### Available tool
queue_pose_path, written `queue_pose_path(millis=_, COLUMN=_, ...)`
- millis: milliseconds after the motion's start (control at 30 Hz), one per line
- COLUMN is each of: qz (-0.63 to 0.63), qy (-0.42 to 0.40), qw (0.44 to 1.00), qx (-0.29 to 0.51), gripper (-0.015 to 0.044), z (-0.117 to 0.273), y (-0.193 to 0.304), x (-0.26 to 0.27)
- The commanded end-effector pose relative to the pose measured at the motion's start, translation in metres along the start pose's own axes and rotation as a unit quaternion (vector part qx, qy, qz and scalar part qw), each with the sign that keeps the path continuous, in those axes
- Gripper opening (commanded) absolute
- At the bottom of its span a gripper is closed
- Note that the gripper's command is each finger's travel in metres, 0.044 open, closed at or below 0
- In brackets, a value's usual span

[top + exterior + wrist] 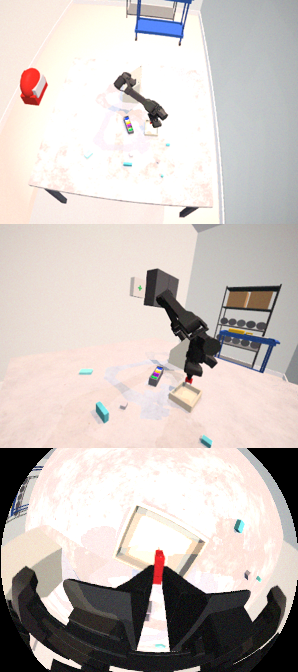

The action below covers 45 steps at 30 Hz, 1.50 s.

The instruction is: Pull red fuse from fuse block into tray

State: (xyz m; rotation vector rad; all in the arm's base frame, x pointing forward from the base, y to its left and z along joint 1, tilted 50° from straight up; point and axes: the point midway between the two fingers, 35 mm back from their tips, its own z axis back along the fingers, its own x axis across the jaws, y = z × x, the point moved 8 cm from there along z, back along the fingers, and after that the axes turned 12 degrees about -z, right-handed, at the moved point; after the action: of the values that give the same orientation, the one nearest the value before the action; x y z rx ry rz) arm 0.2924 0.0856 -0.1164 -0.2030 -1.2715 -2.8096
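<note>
The red fuse is between the fingertips. My gripper is shut on it and holds it above the tray. The beige tray is shallow and open-topped; in the exterior view the fuse shows just above its back rim. In the wrist view the fuse lies over the tray's near part. The dark fuse block stands to the tray's left in the top and exterior views, with blue, white, yellow, purple and green fuses in it.
Teal blocks and a small grey block lie around the table. A pale upright panel stands behind the block and tray, near the arm.
</note>
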Motion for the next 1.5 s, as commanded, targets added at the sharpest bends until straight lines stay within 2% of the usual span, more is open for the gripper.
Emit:
queue_pose_path(millis=0, qz=-0.005, qy=0.004, qw=1.0, qx=-0.003, gripper=0.0, z=-0.003, y=-0.002, x=-0.003)
queue_pose_path(millis=800, qz=-0.005, qy=0.003, qw=1.0, qx=-0.002, gripper=0.0, z=-0.038, y=-0.002, x=-0.003)
queue_pose_path(millis=1200, qz=-0.01, qy=0.003, qw=1.0, qx=-0.004, gripper=0.0315, z=-0.035, y=-0.002, x=-0.005)
queue_pose_path(millis=1333, qz=-0.006, qy=0.004, qw=1.0, qx=-0.003, gripper=0.033, z=0.0, y=-0.002, x=-0.003)
queue_pose_path(millis=1467, qz=-0.005, qy=0.003, qw=1.0, qx=-0.003, gripper=0.033, z=0.003, y=-0.002, x=-0.003)
